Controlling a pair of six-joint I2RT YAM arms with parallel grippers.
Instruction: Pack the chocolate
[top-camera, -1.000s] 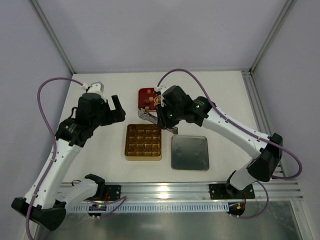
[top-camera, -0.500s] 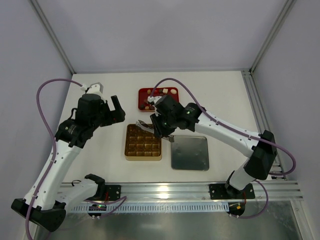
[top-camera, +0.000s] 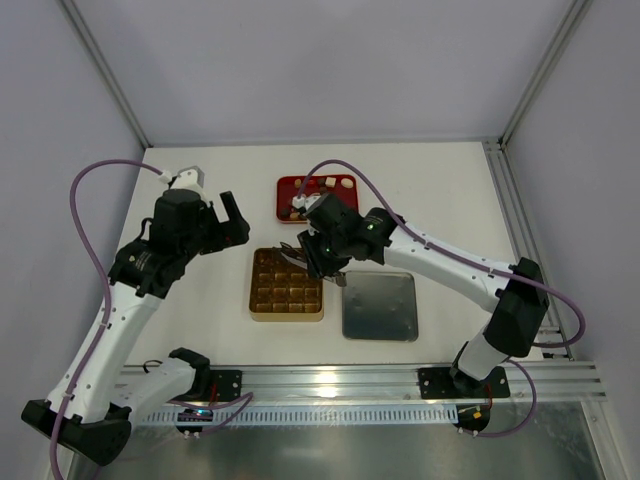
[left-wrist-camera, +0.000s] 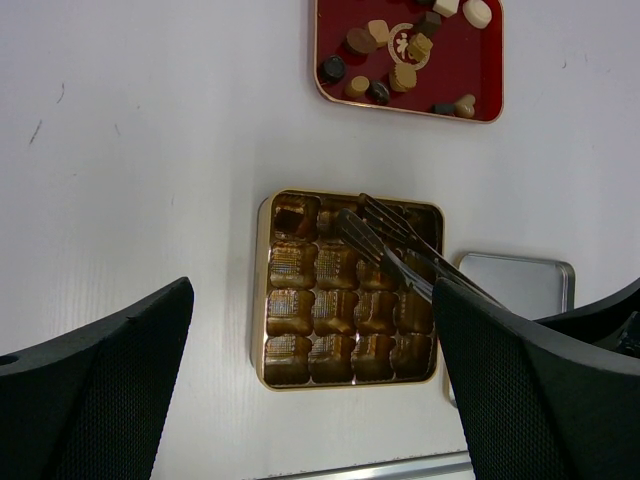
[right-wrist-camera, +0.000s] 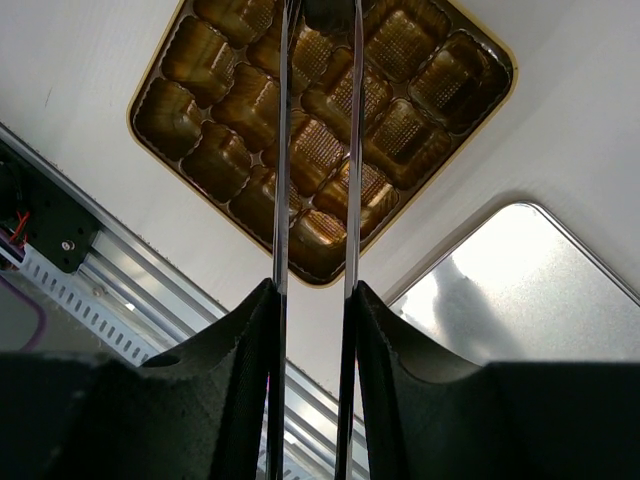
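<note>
The right arm's long, thin metal fingers (right-wrist-camera: 225, 400) have opened and let go of what looks like a small dark brown chocolate piece (right-wrist-camera: 325, 10), half cut off by the wrist view's upper edge. They hang over the far rows of the gold square box with a grid of compartments (left-wrist-camera: 260, 300), their long axis running diagonally across it; which cell the piece lies in, I cannot tell. The other loose chocolates (left-wrist-camera: 395, 45) lie in the red rectangular tray (left-wrist-camera: 450, 75) beyond the box. The left arm's black fingers (left-wrist-camera: 110, 380) are spread wide, empty, off to the left. The tray's white emblem is unreadable.
</note>
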